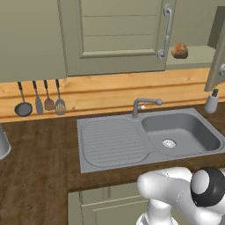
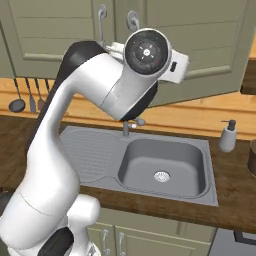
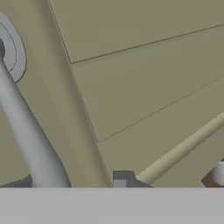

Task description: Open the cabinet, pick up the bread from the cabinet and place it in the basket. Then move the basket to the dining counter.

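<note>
The cabinet's left door (image 1: 118,35) is closed, and its curved grey bar handle (image 1: 167,30) sits at the door's right edge. The right door (image 1: 217,57) is swung open. On the shelf behind it lies the bread (image 1: 179,51), a small orange-brown lump. In the hand view my gripper (image 3: 70,181) is close against a door panel (image 3: 144,87). A grey bar handle (image 3: 26,131) runs down between its two dark fingertips (image 3: 122,177), which stand wide apart. A bit of the soap bottle and the brown counter shows at the lower right. The brown basket (image 2: 252,157) stands on the counter at the far right.
A grey sink (image 1: 149,138) with a tap (image 1: 143,105) is set in the dark wooden counter (image 1: 39,167). A soap bottle (image 1: 212,102) stands to the sink's right. Utensils (image 1: 39,99) hang on the wooden backsplash, and a grey pot (image 1: 2,143) is at the left edge.
</note>
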